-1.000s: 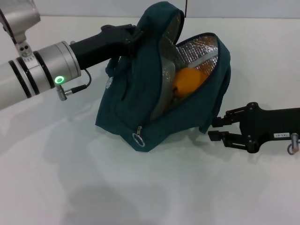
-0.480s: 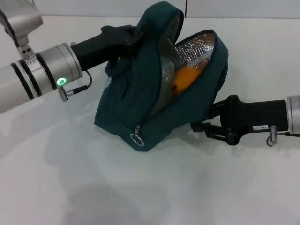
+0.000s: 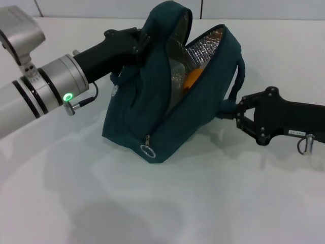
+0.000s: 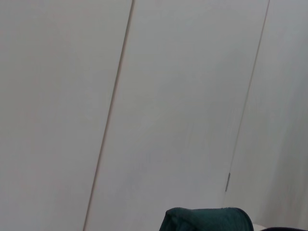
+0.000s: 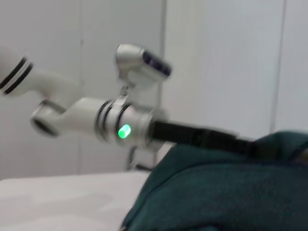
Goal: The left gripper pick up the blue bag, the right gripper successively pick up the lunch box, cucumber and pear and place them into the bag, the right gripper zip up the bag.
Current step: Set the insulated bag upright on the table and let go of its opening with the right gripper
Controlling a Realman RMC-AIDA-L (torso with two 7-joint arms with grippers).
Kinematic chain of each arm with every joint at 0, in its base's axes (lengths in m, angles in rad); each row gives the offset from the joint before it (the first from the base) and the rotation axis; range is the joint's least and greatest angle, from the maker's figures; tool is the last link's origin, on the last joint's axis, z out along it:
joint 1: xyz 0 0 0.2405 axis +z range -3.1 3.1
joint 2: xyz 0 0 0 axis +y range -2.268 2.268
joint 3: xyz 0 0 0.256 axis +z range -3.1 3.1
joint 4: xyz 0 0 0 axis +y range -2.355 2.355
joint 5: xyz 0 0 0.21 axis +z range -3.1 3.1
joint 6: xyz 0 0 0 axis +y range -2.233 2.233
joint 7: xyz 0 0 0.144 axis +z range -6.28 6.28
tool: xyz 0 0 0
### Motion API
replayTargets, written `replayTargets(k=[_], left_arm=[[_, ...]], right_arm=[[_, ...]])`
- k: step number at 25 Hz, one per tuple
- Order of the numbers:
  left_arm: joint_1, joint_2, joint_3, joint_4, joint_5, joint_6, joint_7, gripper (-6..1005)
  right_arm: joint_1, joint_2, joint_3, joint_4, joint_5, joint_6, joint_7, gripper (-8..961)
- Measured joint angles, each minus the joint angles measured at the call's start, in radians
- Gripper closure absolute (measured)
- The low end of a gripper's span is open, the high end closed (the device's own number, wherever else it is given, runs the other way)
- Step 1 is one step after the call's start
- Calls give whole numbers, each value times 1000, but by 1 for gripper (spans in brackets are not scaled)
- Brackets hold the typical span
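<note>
The blue bag [image 3: 152,107] stands tilted in the middle of the table, its mouth partly open and showing silvery lining. My left gripper [image 3: 136,41] is shut on the fabric at the bag's top. The pear [image 3: 192,79] shows as an orange patch inside the opening. The lunch box and cucumber are hidden. My right gripper [image 3: 229,113] is closing on the fabric strap at the bag's right side. The ring zipper pull [image 3: 148,150] hangs at the bag's low front corner. The bag also shows in the left wrist view [image 4: 207,219] and the right wrist view [image 5: 216,192].
The white table [image 3: 162,203] runs on in front of the bag. The left arm's silver wrist with its green light [image 3: 66,96] reaches in from the left, and shows again in the right wrist view [image 5: 122,130]. Pale wall panels stand behind.
My right gripper has risen from low beside the bag to close on the strap at its right side. The bag's mouth has narrowed, hiding more of the pear. The left gripper has barely moved.
</note>
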Motion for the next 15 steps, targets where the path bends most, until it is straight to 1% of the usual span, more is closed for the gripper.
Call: replayTargets(k=[2, 3, 7, 15], left_arm=[[-1, -4, 0, -58, -56, 27, 101, 956], [-1, -4, 0, -63, -58, 30, 107, 956], [2, -6, 0, -129, -107, 86, 219, 956], [7, -9, 0, -182, -141, 113, 374, 955]], right_arm=[[-5, 0, 3, 43, 67, 2, -74, 874], [-9, 0, 4, 58, 93, 4, -100, 887], [-21, -1, 5, 120, 250, 9, -209, 887], [-26, -1, 5, 182, 447, 2, -325, 888]])
